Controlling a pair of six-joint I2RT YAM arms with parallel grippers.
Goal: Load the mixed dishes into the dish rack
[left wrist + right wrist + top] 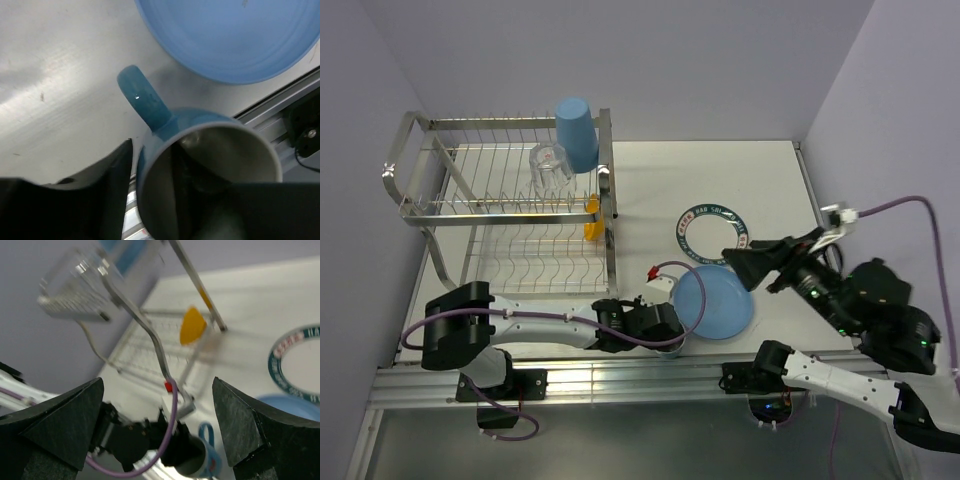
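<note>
White table (pixel 770 200) between lilac walls (pixel 670 60) — dish rack (pixel 500 211) stands back-left.

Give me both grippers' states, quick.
Left gripper: straddling the wall of the light blue mug, one finger inside; clamped or not, cannot tell.
Right gripper: open, holding nothing.
</note>
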